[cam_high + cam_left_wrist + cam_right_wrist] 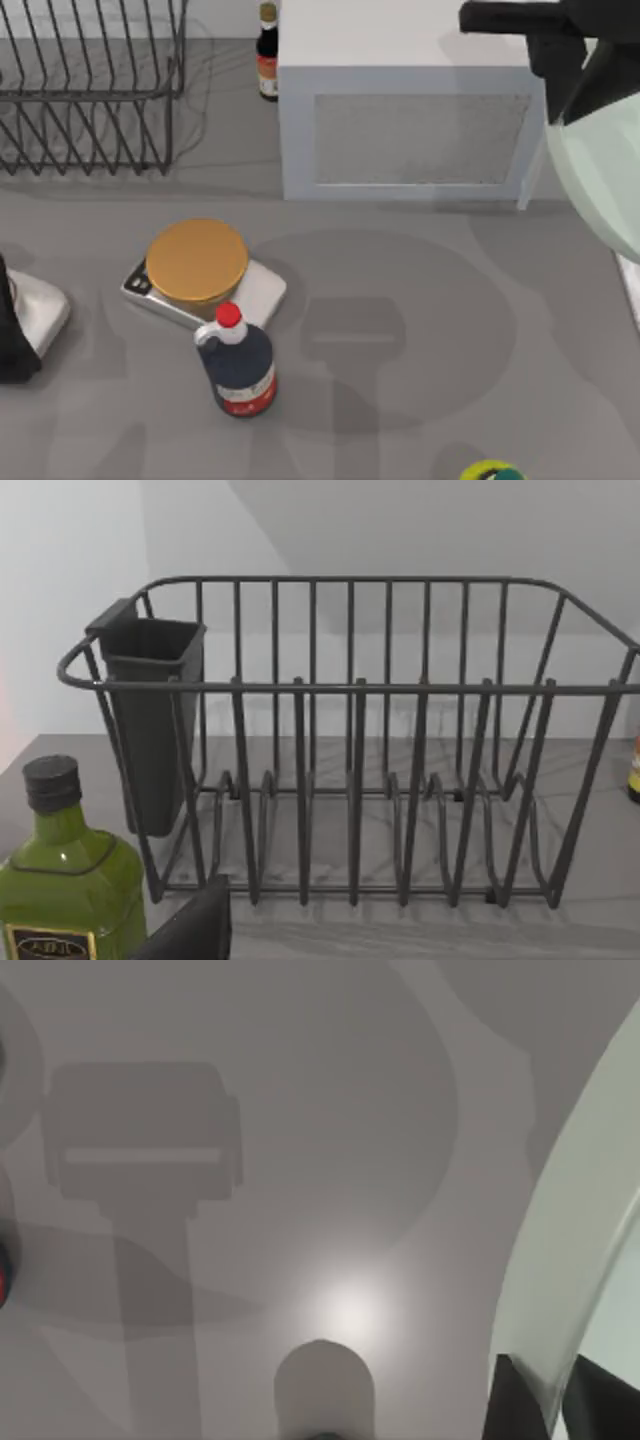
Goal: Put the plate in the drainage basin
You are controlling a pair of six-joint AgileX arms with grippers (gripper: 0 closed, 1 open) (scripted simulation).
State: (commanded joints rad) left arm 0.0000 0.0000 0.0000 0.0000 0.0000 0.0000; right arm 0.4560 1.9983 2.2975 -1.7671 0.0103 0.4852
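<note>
The large pale mint-green plate (600, 180) hangs tilted in the air at the table's far right, above the grey tabletop. My right gripper (572, 90) reaches in from the top right and is shut on its upper rim. In the right wrist view the plate's curved edge (570, 1260) runs between two dark fingers (515, 1400), and the plate's round shadow lies on the table. A thin white strip at the right edge below the plate is the drainage basin (631, 288). My left arm (20, 330) stays parked at the left edge.
A dark wire dish rack (90, 90) (350, 750) with a cutlery cup (150, 710) stands back left. A white box (410, 120) fills the back middle, a bottle (267, 50) beside it. A golden disc (197, 262) and a dark sauce bottle (240, 370) stand centre-left. A green bottle (60, 880) is near the left wrist.
</note>
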